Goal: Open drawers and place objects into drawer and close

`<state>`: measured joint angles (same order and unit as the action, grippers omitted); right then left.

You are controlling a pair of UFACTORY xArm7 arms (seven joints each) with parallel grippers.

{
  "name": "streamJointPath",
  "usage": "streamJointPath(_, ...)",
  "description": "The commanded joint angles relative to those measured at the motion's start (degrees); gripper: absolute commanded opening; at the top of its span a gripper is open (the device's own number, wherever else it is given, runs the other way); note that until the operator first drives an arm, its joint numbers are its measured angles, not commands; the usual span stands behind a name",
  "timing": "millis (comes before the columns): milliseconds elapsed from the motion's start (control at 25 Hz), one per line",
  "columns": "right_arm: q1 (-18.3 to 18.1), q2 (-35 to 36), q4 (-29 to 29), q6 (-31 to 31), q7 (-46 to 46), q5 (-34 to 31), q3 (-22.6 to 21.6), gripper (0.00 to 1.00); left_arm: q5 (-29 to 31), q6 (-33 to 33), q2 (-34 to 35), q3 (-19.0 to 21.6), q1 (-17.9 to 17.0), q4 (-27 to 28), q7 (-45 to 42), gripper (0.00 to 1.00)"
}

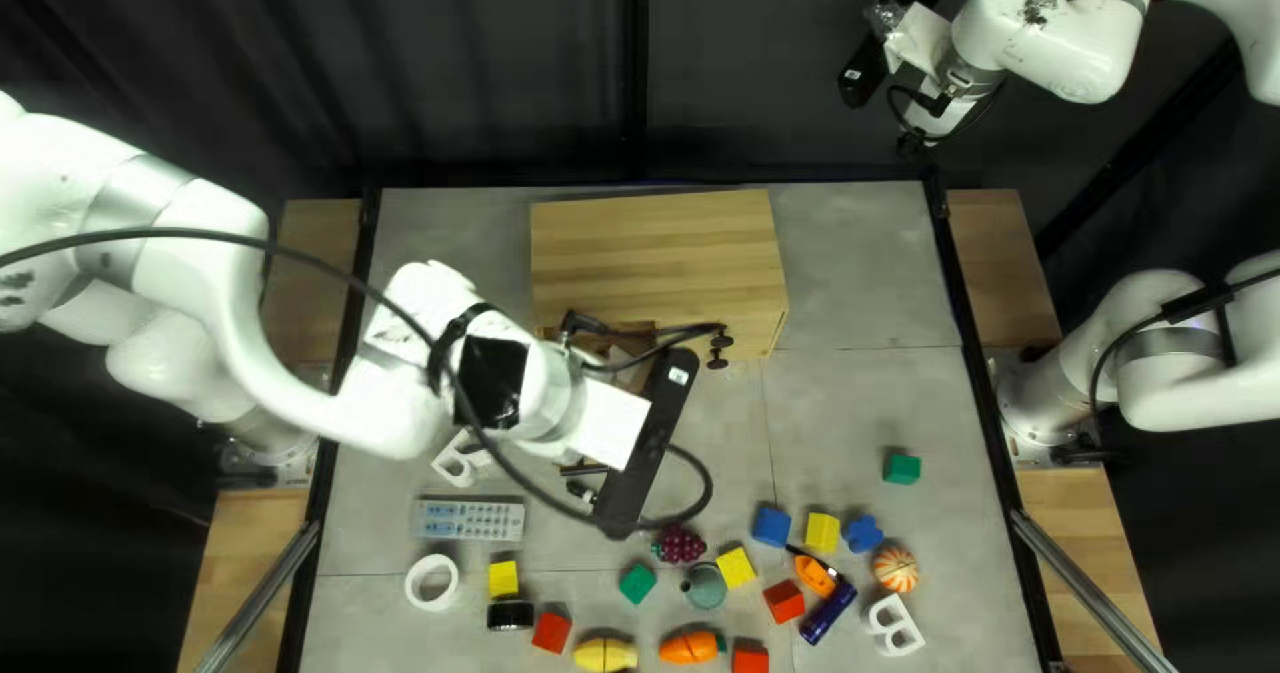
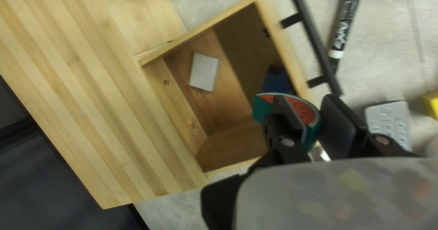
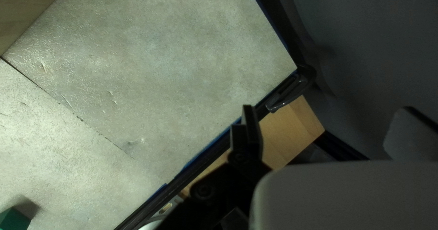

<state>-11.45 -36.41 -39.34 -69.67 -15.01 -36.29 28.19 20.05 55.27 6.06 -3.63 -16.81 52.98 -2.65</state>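
The wooden drawer cabinet stands by the table's far edge, and my left gripper is beside its left front. An open drawer in the left wrist view holds a white block and a dark blue object by its front wall. Over that front wall, my left gripper is shut on a red-and-teal watermelon slice. My right gripper hangs beyond the table's far edge. In the right wrist view my right gripper is open, with nothing between its fingers.
A marker and a remote lie outside the drawer's handle. Blocks, toy food and a white ring are scattered toward the near edge. A green block sits apart at the right.
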Motion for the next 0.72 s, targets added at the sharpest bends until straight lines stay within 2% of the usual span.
streamJointPath(40, 0.0, 0.0, 0.0, 0.0, 0.0, 0.0, 0.0, 1.0, 0.1, 0.0, -0.1, -0.6, 0.8, -1.1, -2.2, 1.0)
streamJointPath(320, 0.0, 0.0, 0.0, 0.0, 0.0, 0.0, 0.0, 1.0, -1.7, 2.0, 1.6, 2.4, -2.2, -1.1, -3.5, 1.0)
streamJointPath(560, 0.0, 0.0, 0.0, 0.0, 0.0, 0.0, 0.0, 1.0, -3.9, -0.8, 0.5, 5.5, -6.1, -2.5, 1.4, 1.0)
streamJointPath(720, 0.0, 0.0, 0.0, 0.0, 0.0, 0.0, 0.0, 1.0, -8.3, -4.6, -2.1, 7.5, -8.9, -2.3, 7.0, 1.0)
